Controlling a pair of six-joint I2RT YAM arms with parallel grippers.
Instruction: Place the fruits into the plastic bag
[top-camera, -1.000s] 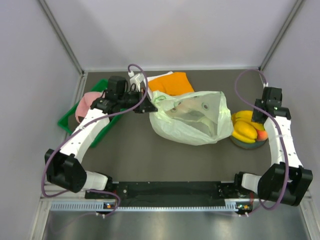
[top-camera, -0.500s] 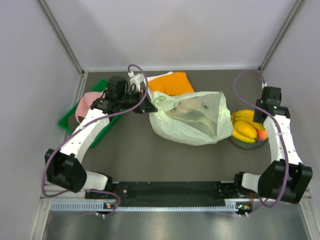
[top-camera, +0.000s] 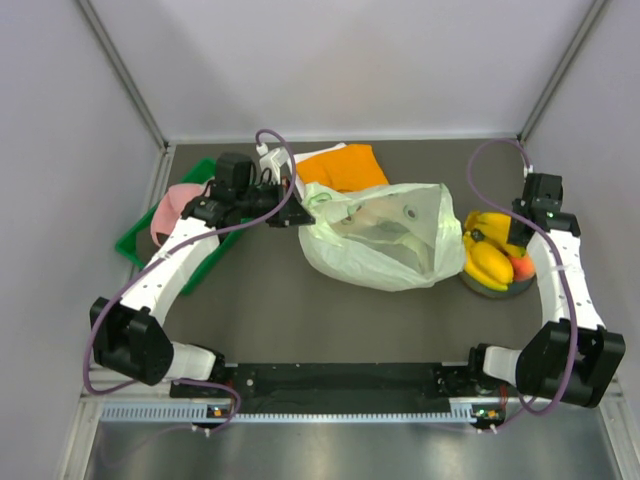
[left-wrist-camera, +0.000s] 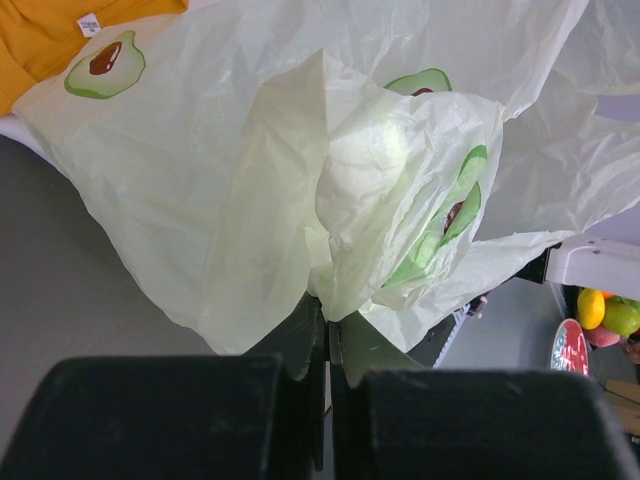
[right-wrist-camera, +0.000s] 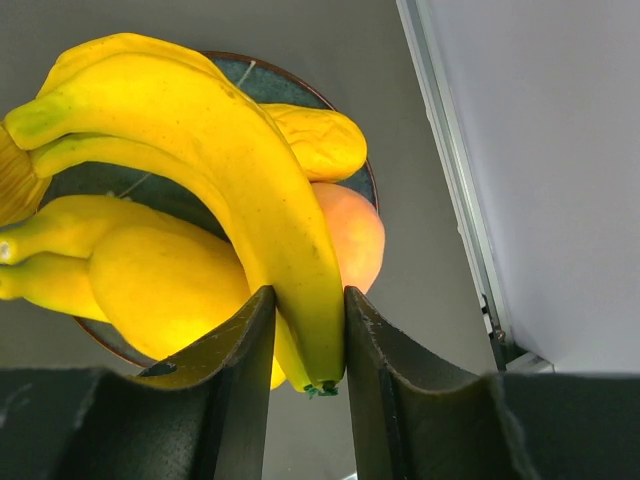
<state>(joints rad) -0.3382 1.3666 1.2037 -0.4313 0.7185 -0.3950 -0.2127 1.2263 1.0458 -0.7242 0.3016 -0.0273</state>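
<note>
The plastic bag, pale green with avocado prints, lies crumpled at the table's centre. My left gripper is shut on its left rim; the left wrist view shows a fold of the bag pinched between the gripper's tips. The fruits, a bunch of yellow bananas, rest on a round blue-grey plate at the right. My right gripper is shut on the tip end of one banana, both pads touching it. A second yellow bunch and an orange-pink fruit lie underneath.
An orange cloth lies behind the bag. A green tray holding a pink item sits at the left. The enclosure's right wall and its rail run close beside the plate.
My right gripper's jaws have closed onto the banana, and the bunch has shifted slightly on the plate. The left arm and the bag have not moved.
</note>
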